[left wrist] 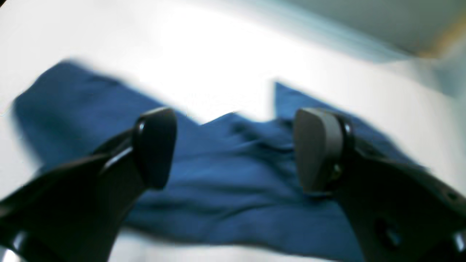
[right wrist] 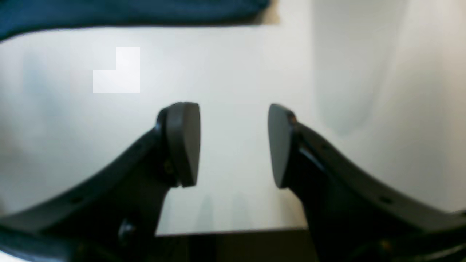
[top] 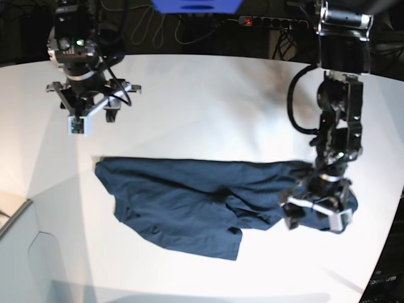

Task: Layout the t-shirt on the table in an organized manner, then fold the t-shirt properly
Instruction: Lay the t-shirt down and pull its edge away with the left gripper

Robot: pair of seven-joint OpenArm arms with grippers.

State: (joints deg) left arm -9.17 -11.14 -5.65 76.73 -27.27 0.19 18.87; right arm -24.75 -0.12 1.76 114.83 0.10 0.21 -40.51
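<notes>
The navy t-shirt (top: 189, 199) lies crumpled and stretched sideways across the white table (top: 208, 95), wrinkled and bunched towards its right end. My left gripper (top: 314, 218) is open just over that right end. In the left wrist view the open gripper (left wrist: 236, 149) hovers above the blue cloth (left wrist: 233, 196) with nothing between the pads. My right gripper (top: 95, 117) is open and empty over bare table, well behind the shirt's left end. In the right wrist view the gripper (right wrist: 233, 145) stands open over the table (right wrist: 233, 72), and the shirt (right wrist: 127, 11) shows only along the top edge.
A power strip (top: 265, 22) and cables lie behind the table's far edge. A blue object (top: 196, 5) sits at the top of the base view. The table's edge (right wrist: 233, 231) runs across the bottom of the right wrist view. A cut-out edge (top: 19, 214) is at the front left.
</notes>
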